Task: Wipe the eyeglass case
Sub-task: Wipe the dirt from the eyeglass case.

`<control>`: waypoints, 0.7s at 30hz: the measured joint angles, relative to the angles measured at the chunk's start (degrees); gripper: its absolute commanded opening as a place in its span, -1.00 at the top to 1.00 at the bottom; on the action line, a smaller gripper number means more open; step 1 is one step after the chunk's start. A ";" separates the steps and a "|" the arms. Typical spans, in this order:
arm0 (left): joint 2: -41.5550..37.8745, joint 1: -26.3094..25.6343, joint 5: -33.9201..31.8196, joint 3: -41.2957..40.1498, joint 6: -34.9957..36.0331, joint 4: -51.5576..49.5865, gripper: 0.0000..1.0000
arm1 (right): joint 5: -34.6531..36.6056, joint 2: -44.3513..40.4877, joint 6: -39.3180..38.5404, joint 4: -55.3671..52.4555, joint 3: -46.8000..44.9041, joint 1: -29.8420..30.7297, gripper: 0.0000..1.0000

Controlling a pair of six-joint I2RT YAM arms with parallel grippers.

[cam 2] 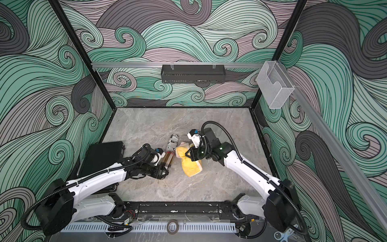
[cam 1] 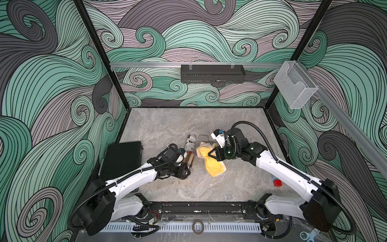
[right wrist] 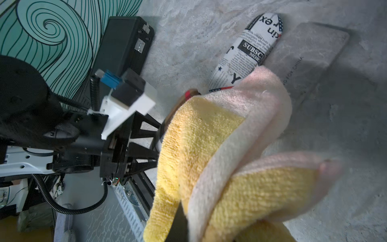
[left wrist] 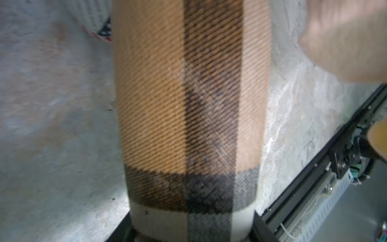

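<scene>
I see walls on three sides, printed with curling waves in green, grey and pale mauve. Black posts stand in the back corners. A silver rail crosses the back wall and carries a black perforated basket. A white mesh holder hangs on the right. The counter is grey, like marble, and evenly lit.
</scene>
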 measured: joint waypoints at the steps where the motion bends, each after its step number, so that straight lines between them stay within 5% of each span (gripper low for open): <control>1: 0.48 -0.83 0.74 0.46 0.72 0.07 0.02 | -0.76 0.83 -0.37 0.52 0.83 0.00 1.00; 21: 1.55 -8.61 -1.73 4.26 3.45 0.07 0.01 | -10.78 12.55 -2.05 3.10 2.27 4.70 1.00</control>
